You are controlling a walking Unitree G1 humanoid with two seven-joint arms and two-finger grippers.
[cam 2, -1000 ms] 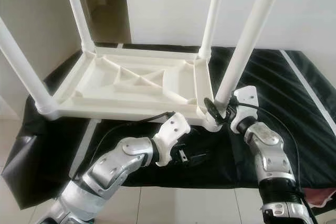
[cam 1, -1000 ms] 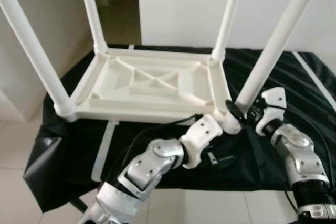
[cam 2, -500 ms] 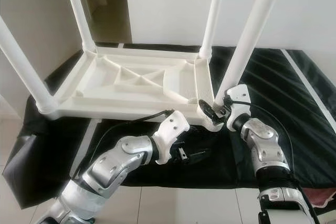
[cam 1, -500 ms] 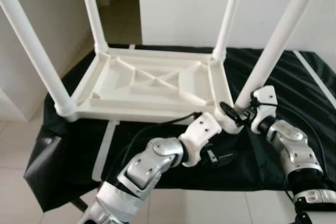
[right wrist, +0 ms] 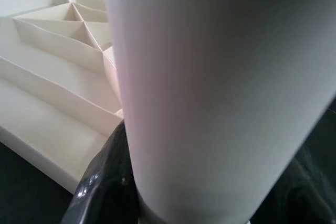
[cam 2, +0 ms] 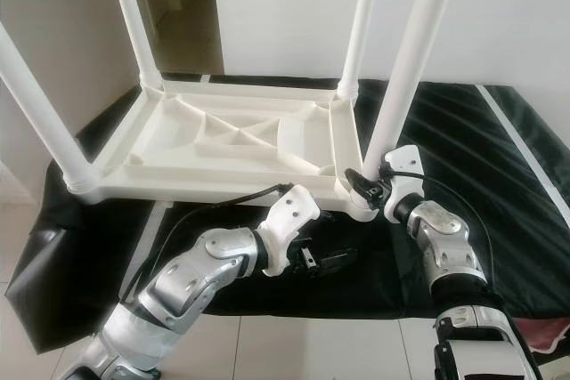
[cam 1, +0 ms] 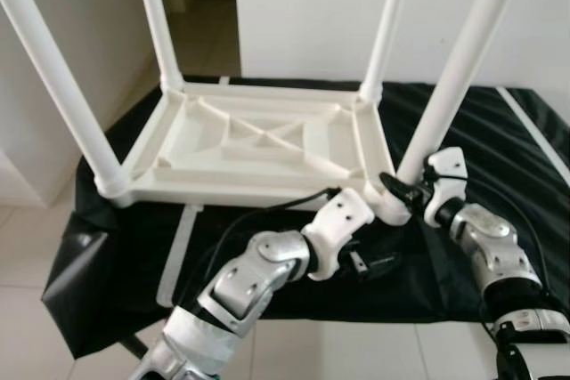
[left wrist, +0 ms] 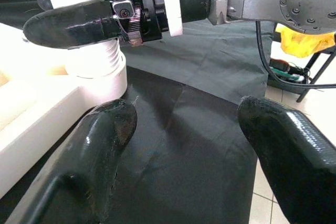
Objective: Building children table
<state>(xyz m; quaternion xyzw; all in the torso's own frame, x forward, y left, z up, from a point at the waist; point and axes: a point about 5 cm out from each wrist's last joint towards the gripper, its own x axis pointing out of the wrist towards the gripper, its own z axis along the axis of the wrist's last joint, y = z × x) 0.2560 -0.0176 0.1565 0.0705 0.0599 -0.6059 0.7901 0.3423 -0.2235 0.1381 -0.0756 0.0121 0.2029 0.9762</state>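
Right gripper (cam 1: 403,191) clamps the near-right table leg (cam 1: 456,73) at its base.

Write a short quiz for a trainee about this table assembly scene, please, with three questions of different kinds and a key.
1. True or false: the white table lies upside down on the black cloth.
2. Which gripper is closed around the near right leg? A) left gripper B) right gripper C) none
3. Fill in: the left gripper hangs with its fingers ____ below the table edge.

Key
1. True; all four legs point up.
2. B; the right gripper grips the leg just above its socket.
3. Open; its fingers hold nothing.
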